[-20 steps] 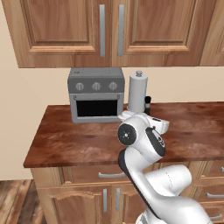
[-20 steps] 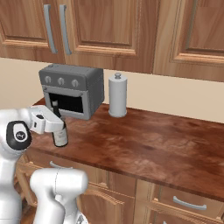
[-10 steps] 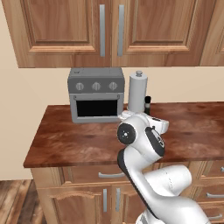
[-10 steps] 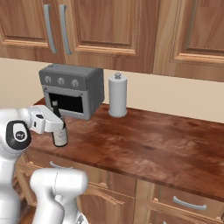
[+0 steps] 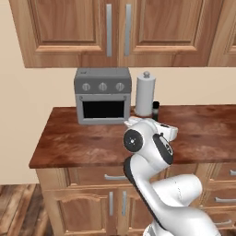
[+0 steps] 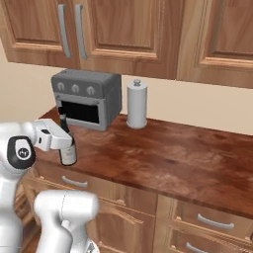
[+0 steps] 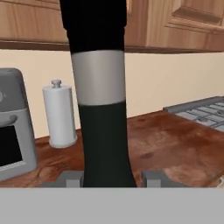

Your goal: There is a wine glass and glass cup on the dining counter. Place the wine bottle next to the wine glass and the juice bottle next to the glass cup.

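The wine bottle (image 6: 67, 150) is dark with a pale label band and stands upright between my gripper's (image 6: 63, 141) fingers, near the front left of the wall counter. In the hand view the bottle (image 7: 103, 109) rises close up through the middle, and the gripper (image 7: 111, 177) is shut on its neck, with one fingertip (image 7: 70, 177) on each side. In the left base view its black cap (image 5: 156, 105) pokes up behind my arm. I cannot tell whether its base touches the counter. The wine glass, glass cup, juice bottle and dining counter are out of view.
A grey toaster oven (image 6: 88, 99) stands at the back left of the reddish wood counter (image 6: 173, 153), with a white paper-towel roll (image 6: 137, 105) to its right. Wooden cabinets hang above. A stove top (image 7: 197, 109) lies off to the right in the hand view.
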Robot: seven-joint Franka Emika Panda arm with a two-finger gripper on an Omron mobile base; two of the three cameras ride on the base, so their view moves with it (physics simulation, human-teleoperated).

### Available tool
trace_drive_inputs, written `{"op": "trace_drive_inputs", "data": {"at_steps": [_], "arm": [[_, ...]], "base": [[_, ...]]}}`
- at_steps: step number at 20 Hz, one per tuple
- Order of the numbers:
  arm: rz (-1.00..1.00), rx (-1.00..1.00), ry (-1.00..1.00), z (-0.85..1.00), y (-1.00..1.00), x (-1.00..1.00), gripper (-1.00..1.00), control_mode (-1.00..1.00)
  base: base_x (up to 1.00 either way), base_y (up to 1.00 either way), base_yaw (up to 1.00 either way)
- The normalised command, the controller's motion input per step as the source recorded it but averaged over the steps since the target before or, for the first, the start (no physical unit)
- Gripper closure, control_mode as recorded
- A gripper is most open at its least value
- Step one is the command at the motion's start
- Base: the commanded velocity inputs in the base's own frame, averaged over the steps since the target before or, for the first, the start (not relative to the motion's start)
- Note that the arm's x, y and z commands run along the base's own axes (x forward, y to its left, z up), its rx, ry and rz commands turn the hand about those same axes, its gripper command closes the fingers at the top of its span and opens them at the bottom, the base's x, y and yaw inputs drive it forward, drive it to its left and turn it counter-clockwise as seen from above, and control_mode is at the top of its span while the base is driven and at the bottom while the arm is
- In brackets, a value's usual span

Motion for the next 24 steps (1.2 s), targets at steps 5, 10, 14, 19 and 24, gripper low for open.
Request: {"op": "trace_drive_inputs", "data": {"at_steps": [5,10,14,19,24], "arm": [[0.00,0.00,0.00,0.00,0.00,0.00,1.00,1.00],[0.00,0.00,0.00,0.00,0.00,0.00,1.00,1.00],[0.00,0.00,0.00,0.00,0.00,0.00,1.00,1.00],[0.00,0.00,0.00,0.00,0.00,0.00,1.00,1.00],[0.00,0.00,0.00,0.00,0.00,0.00,1.00,1.00]], "base": [[-0.55,0.03,0.43],[-0.05,0.00,0.98],[0.00,0.00,1.00],[0.00,0.00,1.00],[0.00,0.00,1.00]]}}
